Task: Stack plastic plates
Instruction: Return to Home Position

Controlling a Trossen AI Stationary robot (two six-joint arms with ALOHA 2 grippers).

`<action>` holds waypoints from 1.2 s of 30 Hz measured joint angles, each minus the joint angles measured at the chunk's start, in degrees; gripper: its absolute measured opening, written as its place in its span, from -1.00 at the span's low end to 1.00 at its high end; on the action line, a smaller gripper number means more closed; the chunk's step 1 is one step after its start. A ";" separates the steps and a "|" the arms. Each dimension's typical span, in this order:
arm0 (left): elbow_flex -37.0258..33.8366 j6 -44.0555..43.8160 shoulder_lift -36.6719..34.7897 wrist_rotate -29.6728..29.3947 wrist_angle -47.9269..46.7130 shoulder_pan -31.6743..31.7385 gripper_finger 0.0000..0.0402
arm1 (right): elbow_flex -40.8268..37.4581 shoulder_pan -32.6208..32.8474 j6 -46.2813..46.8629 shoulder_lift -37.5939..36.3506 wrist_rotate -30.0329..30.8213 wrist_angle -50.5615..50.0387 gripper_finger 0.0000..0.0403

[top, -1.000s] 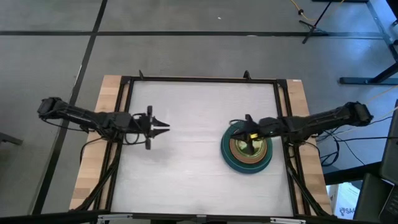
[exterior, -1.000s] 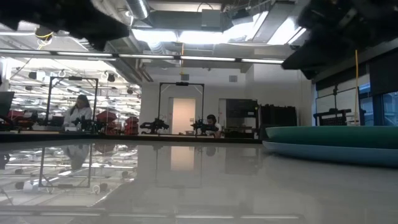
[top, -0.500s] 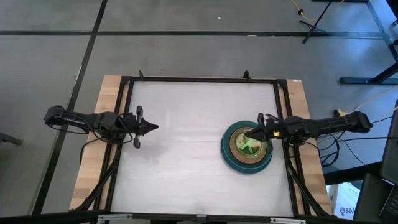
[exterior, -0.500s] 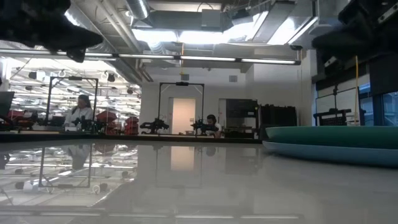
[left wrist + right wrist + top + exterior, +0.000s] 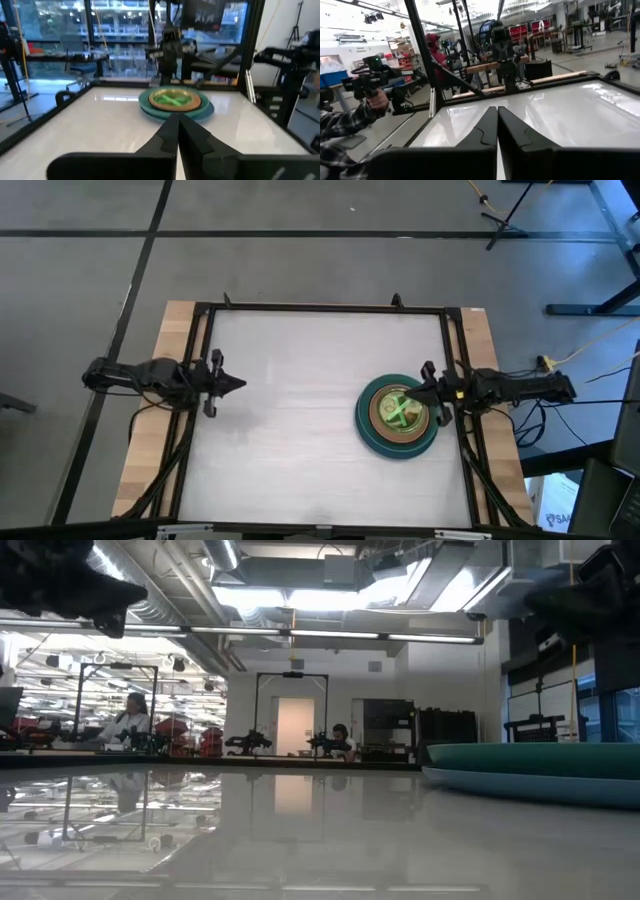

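The plastic plates [image 5: 398, 416] stand in one stack on the table's right half: a large blue plate at the bottom, a dark green one on it, then tan-orange, with translucent lime-green on top. The stack [image 5: 175, 102] also shows in the left wrist view, and its blue and green rims [image 5: 535, 768] in the low view. My right gripper [image 5: 414, 393] is shut and hovers at the stack's right edge, above the plates. My left gripper [image 5: 241, 384] is shut, near the table's left edge. Its fingertips [image 5: 177, 118] meet in the left wrist view.
A black metal frame [image 5: 320, 308] borders the white tabletop, with wooden strips [image 5: 150, 440] outside it. Bare tabletop [image 5: 300, 410] lies between the two grippers. A person's hand with a controller [image 5: 370, 95] shows beyond the table in the right wrist view.
Both arms have drawn back. My right gripper has moved from over the stack's middle toward the table's right edge, uncovering the lime-green top plate. My left gripper has moved toward the left edge. The stack has stayed put.
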 joint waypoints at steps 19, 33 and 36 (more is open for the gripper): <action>-8.73 1.52 0.05 9.19 10.42 4.44 -1.00 | 0.00 0.00 -8.74 -0.83 0.62 1.48 -0.99; -8.72 -3.50 0.34 8.92 9.63 8.31 -0.95 | 0.11 0.00 -7.81 -0.41 -0.01 -6.41 -0.99; -8.72 -3.50 0.36 8.92 9.63 8.31 -0.95 | 0.11 0.00 -6.98 0.80 0.29 -6.43 -0.99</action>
